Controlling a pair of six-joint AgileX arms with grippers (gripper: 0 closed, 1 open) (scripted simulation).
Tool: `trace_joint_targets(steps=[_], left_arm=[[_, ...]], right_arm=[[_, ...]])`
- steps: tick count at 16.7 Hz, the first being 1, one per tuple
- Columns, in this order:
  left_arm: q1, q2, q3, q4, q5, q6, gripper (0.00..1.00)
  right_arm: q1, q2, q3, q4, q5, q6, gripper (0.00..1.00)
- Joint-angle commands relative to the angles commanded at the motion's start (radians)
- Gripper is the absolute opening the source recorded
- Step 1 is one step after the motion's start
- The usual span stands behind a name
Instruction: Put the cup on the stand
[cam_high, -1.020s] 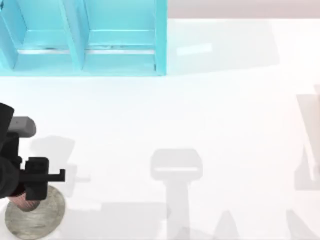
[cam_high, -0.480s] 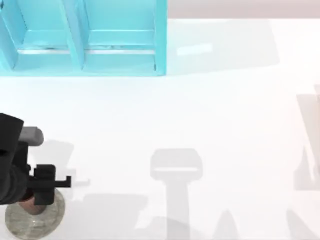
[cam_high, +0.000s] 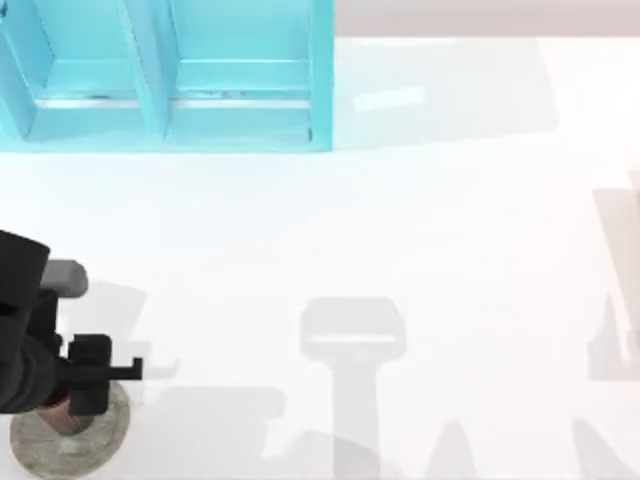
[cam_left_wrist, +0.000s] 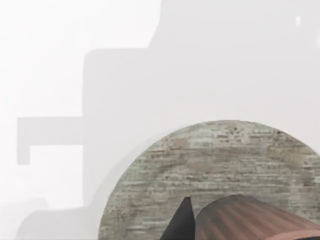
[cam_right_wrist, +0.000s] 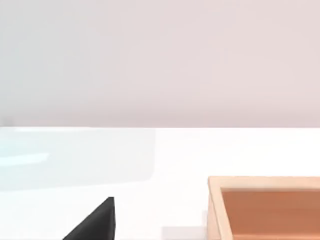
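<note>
Left gripper (cam_high: 75, 405) grasps the small ribbed copper-brown cup (cam_left_wrist: 250, 220) directly above the flat round grey stone-textured stand (cam_left_wrist: 210, 170) at the table's near-left corner. Judging by that alignment, it's centring for set-down. Can't tell the right gripper's jaw state.

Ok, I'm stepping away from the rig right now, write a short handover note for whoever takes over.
Left pincer: over the stand at the table's near left corner, at the cup; one dark fingertip lies against the cup's side. It is gripping the cup.
Right arm: parked; one dark fingertip shows in its wrist view, beside a wooden box.
Cup: copper, ribbed, above the grey stone stand; contact with it is not visible.
Turquoise shelf unit at the far left is not part of the job.
Done: cup brought over the stand.
Left: confirm it sits on the stand, release, pull the left arm away.
</note>
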Motion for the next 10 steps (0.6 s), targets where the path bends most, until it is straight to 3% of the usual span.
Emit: trace_joint_targets(steps=[10], left_arm=[[0.0,0.0,0.0,0.0,0.0,0.0,0.98]], right_arm=[[0.0,0.0,0.0,0.0,0.0,0.0,1.0]])
